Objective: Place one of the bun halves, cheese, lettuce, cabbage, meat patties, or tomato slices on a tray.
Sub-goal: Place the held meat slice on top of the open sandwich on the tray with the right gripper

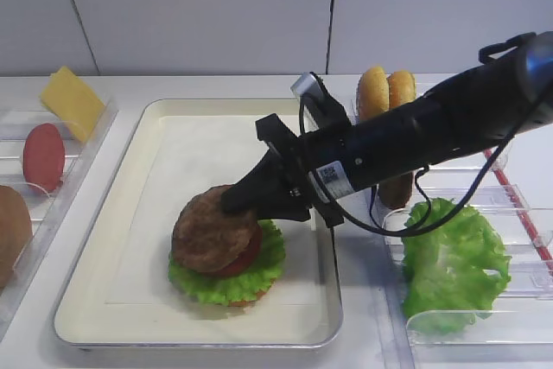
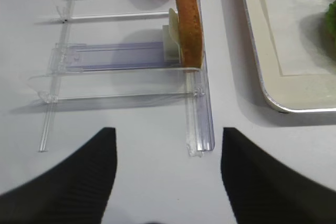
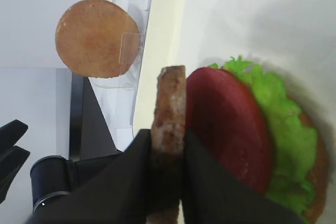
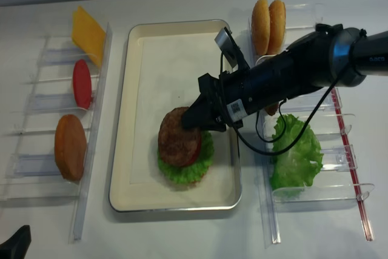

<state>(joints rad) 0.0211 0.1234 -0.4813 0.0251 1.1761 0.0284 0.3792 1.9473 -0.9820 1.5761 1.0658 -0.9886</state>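
White table [image 1: 173, 88], cream tray [image 1: 130, 213]; right gripper [image 1: 235, 200] clamped on meat patty [image 1: 207, 231], left gripper [image 2: 168, 182] agape, empty.

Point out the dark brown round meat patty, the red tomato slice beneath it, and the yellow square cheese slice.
Dark brown round meat patty [image 1: 210, 231], exterior high view, top face.
Red tomato slice [image 3: 228, 127], right wrist view, flat face.
Yellow square cheese slice [image 1: 73, 102], exterior high view, centre.

I get two high views, front-on and near-overhead, sharing the tray [image 1: 147, 127]; my right wrist camera sits close on it, my left faces its 9 o'clock rack [image 2: 199, 103].
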